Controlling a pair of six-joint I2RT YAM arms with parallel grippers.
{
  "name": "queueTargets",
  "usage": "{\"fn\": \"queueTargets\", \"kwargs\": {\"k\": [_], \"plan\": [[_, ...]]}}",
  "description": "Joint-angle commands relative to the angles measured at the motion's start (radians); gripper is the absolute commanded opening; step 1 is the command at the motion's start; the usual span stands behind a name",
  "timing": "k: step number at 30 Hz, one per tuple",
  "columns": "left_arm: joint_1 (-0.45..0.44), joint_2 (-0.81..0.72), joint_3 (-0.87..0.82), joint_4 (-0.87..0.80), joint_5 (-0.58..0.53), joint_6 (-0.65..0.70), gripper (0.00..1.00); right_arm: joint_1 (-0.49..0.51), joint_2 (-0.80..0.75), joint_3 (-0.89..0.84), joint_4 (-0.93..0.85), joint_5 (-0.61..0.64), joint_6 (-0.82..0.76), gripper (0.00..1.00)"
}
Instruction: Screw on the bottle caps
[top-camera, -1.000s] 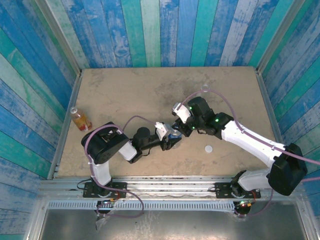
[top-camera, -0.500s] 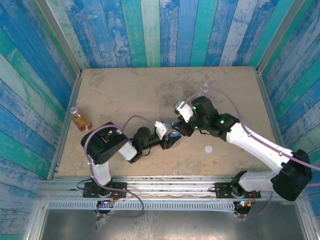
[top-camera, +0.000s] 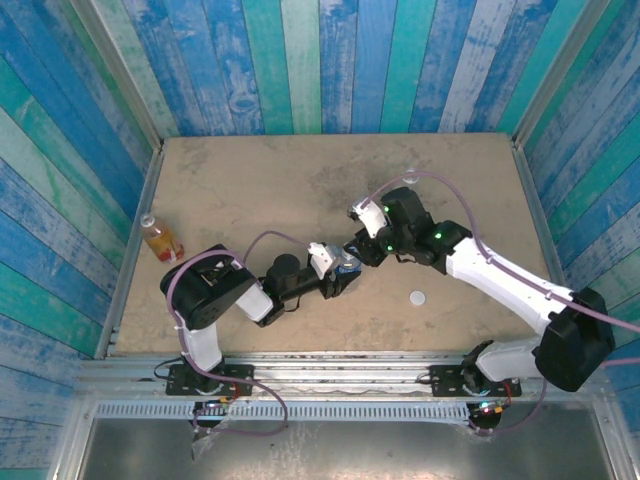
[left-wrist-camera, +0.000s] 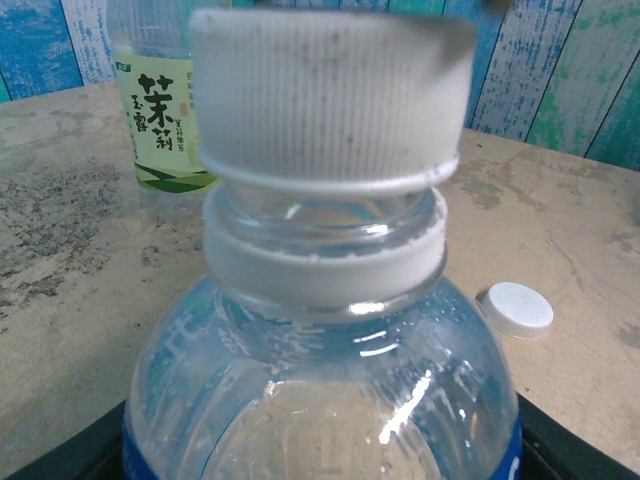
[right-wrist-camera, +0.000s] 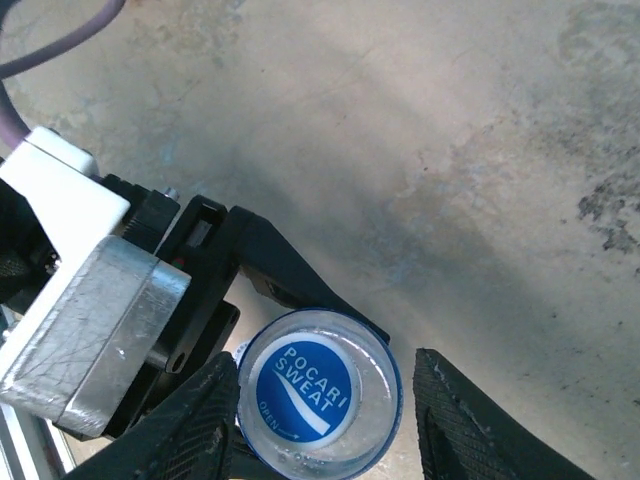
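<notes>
Cap number 1 is the job right now. The white cap (right-wrist-camera: 318, 390) sits on the bottle with the blue label (left-wrist-camera: 320, 400), near the middle of the table (top-camera: 250, 180). The left gripper (top-camera: 340, 280) hugs this bottle tight from the left and holds it straight up. The right gripper (right-wrist-camera: 335, 425) hangs over the cap with 1 finger on each side. Its jaws are a bit apart, with a gap on the right side, so it is not pinching the cap.

A little neck shows under the cap, so I think it needs more turns. Next the right gripper should squeeze the cap and twist it. The left one must not let the bottle spin.

2 more bottles wait: the green tea bottle (left-wrist-camera: 160, 100) on the far side and the orange bottle (top-camera: 160, 240) at the left edge. A loose white cap (top-camera: 418, 297) lies to the right.
</notes>
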Motion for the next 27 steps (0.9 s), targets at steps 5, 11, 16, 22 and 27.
{"fn": "queueTargets", "kwargs": {"k": [5, 11, 16, 22, 27], "plan": [[0.001, -0.039, -0.010, -0.070, 0.015, 0.016, 0.00, -0.008, 0.034, 0.026, -0.027, -0.080, -0.023, 0.39], [0.001, -0.040, -0.011, -0.060, 0.005, 0.011, 0.00, -0.011, 0.054, 0.033, -0.058, -0.096, -0.040, 0.28], [0.001, -0.053, 0.046, -0.087, -0.075, 0.019, 0.00, -0.009, 0.056, 0.048, -0.081, -0.095, -0.004, 0.23], [-0.003, -0.101, 0.157, -0.122, -0.214, 0.085, 0.00, 0.047, 0.038, 0.064, -0.124, 0.090, 0.179, 0.14], [-0.013, -0.131, 0.236, -0.176, -0.318, 0.074, 0.00, 0.089, 0.058, 0.068, -0.163, 0.345, 0.425, 0.15]]}}
